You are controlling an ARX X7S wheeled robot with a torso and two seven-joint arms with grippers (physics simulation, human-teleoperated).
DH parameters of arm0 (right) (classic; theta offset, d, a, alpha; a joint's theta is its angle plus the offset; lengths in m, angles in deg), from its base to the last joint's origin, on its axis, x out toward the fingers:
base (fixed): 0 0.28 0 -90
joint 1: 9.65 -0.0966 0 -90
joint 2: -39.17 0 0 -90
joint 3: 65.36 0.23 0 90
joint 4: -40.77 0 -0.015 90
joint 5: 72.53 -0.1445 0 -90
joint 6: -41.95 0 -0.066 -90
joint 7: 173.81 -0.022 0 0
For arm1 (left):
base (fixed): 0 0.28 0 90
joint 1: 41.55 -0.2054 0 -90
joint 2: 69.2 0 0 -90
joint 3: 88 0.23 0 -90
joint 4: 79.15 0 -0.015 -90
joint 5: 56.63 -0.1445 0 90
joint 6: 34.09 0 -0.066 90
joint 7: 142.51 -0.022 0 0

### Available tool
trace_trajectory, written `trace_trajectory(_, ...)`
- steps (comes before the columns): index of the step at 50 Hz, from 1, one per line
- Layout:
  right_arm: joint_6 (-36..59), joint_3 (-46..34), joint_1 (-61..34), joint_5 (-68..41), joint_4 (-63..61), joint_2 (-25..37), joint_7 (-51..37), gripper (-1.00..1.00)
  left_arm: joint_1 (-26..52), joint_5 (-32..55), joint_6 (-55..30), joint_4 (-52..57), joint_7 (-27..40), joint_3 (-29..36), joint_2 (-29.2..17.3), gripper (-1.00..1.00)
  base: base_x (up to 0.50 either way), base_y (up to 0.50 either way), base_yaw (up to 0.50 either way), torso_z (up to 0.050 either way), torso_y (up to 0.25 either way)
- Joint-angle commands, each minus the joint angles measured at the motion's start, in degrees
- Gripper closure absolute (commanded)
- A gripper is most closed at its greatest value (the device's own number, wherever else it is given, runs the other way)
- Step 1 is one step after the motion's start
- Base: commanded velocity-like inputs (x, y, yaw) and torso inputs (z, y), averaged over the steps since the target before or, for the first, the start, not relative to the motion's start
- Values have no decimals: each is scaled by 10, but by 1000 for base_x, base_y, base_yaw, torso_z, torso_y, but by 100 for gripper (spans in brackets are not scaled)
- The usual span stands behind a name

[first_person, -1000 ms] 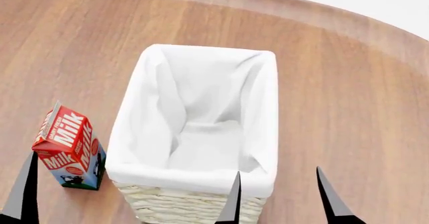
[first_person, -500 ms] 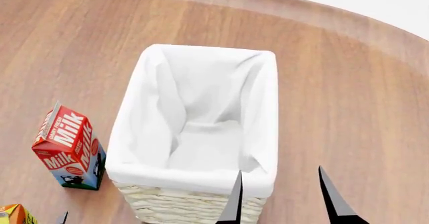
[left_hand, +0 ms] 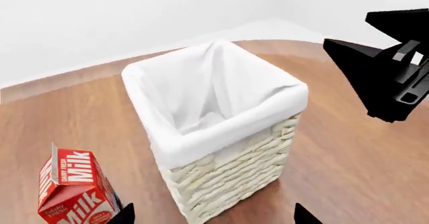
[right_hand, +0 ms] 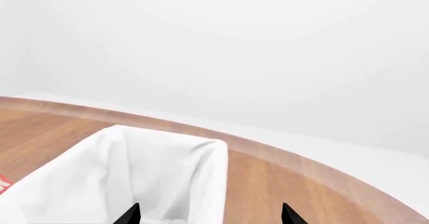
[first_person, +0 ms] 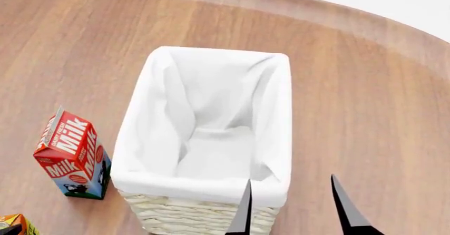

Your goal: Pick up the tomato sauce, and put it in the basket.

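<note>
The tomato sauce is out of view in every frame. The cream wicker basket [first_person: 204, 186] with its white cloth liner stands mid-table, and nothing shows inside it. It appears again in the left wrist view as the basket [left_hand: 228, 156] and in the right wrist view as the basket [right_hand: 201, 156]. My right gripper [first_person: 292, 209] hangs open at the basket's near right corner, one finger over the rim and one over the table. In its own view the right gripper [right_hand: 209, 215] holds nothing. My left gripper [left_hand: 213, 215] is open and empty, low before the basket.
A red milk carton [first_person: 72, 153] stands left of the basket, also seen as the milk carton [left_hand: 74, 189]. The corner of an orange carton [first_person: 12, 224] shows at the bottom left. The right gripper's black fingers [left_hand: 375, 68] hang beside the basket. The round table's edge [first_person: 393, 32] curves behind.
My left gripper's finger has dropped out of the head view at the bottom left, uncovering the orange carton's corner. The right gripper has barely shifted. The basket and milk carton have not moved.
</note>
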Motion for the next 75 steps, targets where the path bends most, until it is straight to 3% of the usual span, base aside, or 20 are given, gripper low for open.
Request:
trace_trajectory(1, -2, -6, -2, 0, 4, 1, -2, -100, -2, 203, -5, -27, 33, -12, -60, -100, 0, 0, 0, 0, 0)
trace_trajectory(6, -5, -7, -2, 0, 7, 2, -3, -100, 15, 238, -20, -38, 46, 3, -65, -100, 0, 0, 0, 0, 0)
trace_trajectory(26, 0, -11, -5, -3, 5, 5, -8, -100, 41, 219, -103, -48, 57, 68, -76, -100, 0, 0, 0, 0, 0)
trace_trajectory(61, -10, -8, -3, -11, 12, 13, -14, -100, -18, 60, -131, -100, 41, 160, -17, -100, 0, 0, 0, 0, 0)
trace_trajectory(75, -11, -14, -5, -11, 16, 14, -16, -100, -22, 92, -117, -105, 50, 130, -41, -100, 0, 0, 0, 0, 0)
